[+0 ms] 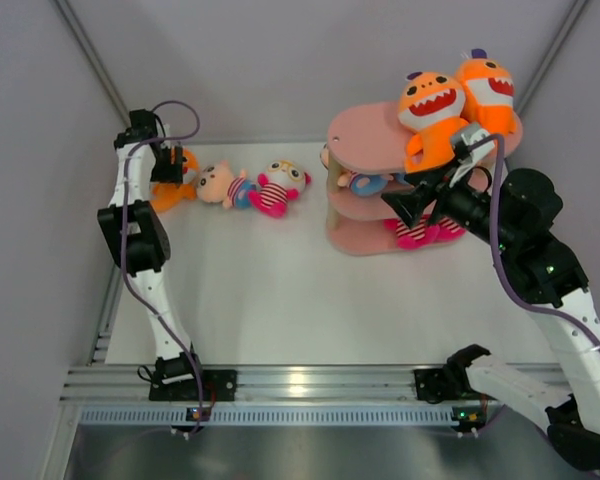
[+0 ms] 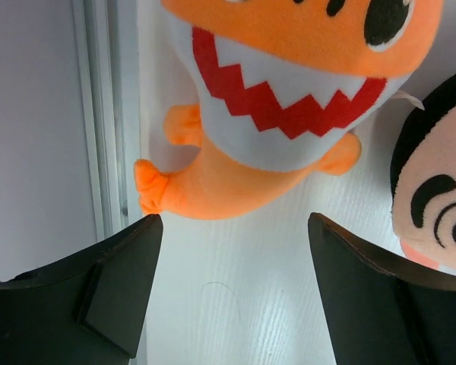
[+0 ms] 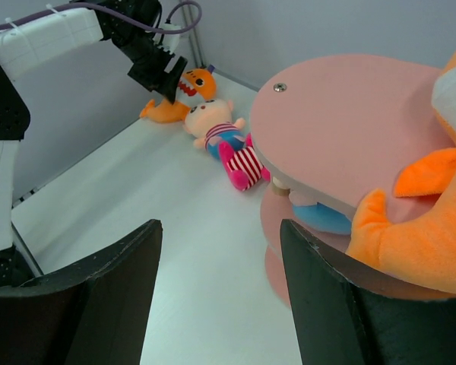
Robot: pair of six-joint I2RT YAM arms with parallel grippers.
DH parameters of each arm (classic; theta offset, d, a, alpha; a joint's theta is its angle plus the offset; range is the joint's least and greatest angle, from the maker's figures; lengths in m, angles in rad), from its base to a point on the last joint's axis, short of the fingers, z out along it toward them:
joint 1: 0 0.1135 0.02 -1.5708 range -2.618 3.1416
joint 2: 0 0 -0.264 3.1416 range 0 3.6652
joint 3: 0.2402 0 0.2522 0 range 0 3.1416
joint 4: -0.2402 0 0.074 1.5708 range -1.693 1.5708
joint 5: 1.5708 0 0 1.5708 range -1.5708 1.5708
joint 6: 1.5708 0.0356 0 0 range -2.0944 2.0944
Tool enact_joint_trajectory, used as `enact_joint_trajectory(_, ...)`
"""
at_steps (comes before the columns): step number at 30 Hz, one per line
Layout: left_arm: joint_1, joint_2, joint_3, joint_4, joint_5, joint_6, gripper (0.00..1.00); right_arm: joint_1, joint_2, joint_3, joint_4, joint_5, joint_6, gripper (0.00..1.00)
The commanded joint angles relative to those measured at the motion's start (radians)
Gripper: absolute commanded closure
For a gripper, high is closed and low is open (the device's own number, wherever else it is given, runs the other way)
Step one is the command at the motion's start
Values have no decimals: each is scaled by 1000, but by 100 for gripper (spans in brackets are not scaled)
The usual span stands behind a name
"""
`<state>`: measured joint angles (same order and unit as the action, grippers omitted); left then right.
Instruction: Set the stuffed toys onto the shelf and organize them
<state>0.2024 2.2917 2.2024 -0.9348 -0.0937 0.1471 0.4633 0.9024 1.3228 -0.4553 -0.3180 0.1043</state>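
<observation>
**Orange shark plush [image 2: 281, 84] before wide-open left tool [image 2: 234, 224]**

Lies slantwise on white counter [image 1: 280, 290] just ahead, tail nearer the tool's left side, head farther right. Right tool [image 3: 220, 228] gaping too, beside shelf [image 3: 342, 114] top board; grey walls [image 1: 280, 60] around.

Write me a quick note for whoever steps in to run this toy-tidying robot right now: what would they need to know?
The left fingers are open, poised at the third shark on the table, not gripping it.
The right fingers are open and empty, beside the shelf.
Done: two sharks on the top tier, two blue dolls on the middle tier, two pink-striped dolls on the bottom tier.
Left: the third shark and two table dolls lying beside it, not yet shelved.
</observation>
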Motion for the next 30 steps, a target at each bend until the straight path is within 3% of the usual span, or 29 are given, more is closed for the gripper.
enact_joint_trajectory(1,-11,43,23,25,37,-6,16,26,-20,6,30,2,-21,36)
enact_joint_trajectory(3,-11,71,39,24,41,-9,20,28,-23,3,27,11,-25,36)
enact_joint_trajectory(5,-12,77,31,24,70,-6,31,31,-25,0,27,14,-25,36)
enact_joint_trajectory(6,-11,77,22,24,87,-6,51,32,-23,-2,27,16,-25,36)
enact_joint_trajectory(8,-11,63,-3,25,159,-3,75,37,-20,-4,32,19,-23,36)
enact_joint_trajectory(9,-11,60,-12,25,170,-4,99,38,-19,-7,32,20,-20,36)
enact_joint_trajectory(15,17,-50,-61,27,193,-55,100,101,-20,6,-5,118,-26,37)
enact_joint_trajectory(18,61,-214,-168,36,351,-142,100,193,-7,16,-32,197,-31,38)
enact_joint_trajectory(24,95,-717,-441,94,671,-231,100,438,104,26,58,466,15,40)
enact_joint_trajectory(26,95,-891,-530,99,732,-264,100,521,163,10,127,432,98,39)
enact_joint_trajectory(30,95,-1110,-624,99,825,-346,100,543,256,-56,436,268,297,39)
